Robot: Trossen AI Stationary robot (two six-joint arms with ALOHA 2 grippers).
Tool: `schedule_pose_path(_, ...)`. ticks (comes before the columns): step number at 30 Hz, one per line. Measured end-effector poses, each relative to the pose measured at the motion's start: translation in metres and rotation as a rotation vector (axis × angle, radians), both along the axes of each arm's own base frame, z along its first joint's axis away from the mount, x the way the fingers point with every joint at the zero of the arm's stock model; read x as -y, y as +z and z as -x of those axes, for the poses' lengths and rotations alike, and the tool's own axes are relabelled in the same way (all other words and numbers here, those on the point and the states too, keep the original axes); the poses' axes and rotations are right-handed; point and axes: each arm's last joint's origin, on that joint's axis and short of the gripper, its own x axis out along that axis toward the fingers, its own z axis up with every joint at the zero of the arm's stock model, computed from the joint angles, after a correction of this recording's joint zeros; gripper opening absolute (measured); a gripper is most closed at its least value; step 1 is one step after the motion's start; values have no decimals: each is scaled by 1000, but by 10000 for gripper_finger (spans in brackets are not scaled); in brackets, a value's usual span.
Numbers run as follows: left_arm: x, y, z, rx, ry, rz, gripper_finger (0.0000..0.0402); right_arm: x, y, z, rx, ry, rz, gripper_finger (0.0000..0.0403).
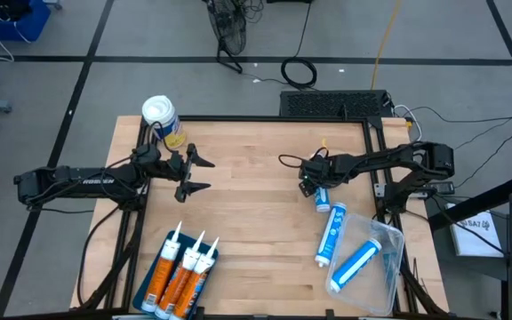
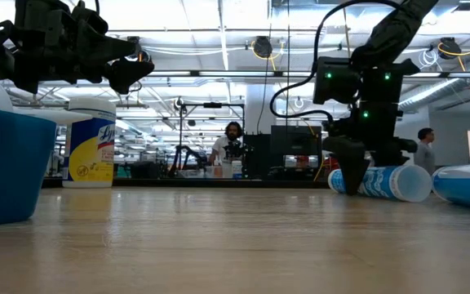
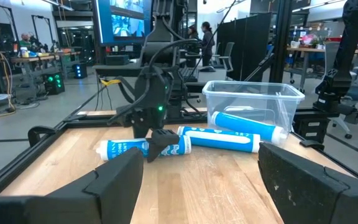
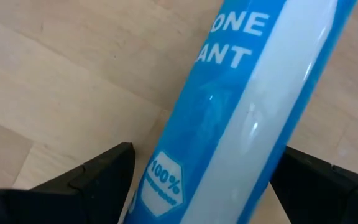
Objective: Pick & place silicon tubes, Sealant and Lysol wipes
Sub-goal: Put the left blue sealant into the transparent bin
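We see a light wooden table (image 1: 256,209) with a dark frame. We take the clear plastic bin (image 1: 382,267) near its right front corner as the landmark. The bin lies directly on the wood, and one blue tube (image 1: 356,264) rests inside it. Just beside the bin, toward the table's middle, a second blue tube (image 1: 331,235) lies on the wood. A third blue tube (image 1: 321,197) lies a little farther back. Well apart from the bin, along the front edge, three orange tubes (image 1: 182,277) lie side by side. The Lysol wipes (image 1: 163,121) canister stands upright at the far back corner, diagonal to the bin.
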Motion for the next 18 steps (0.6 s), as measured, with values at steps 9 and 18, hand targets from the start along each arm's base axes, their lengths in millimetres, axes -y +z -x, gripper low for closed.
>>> schedule_pose_path(9, 0, 0, 0, 0, 0, 0, 310, 1, -1, -1, 14, -36, 26, 338)
schedule_pose_path(18, 0, 0, 0, 0, 1, 0, 310, 2, -2, 0, 1, -41, 64, 338)
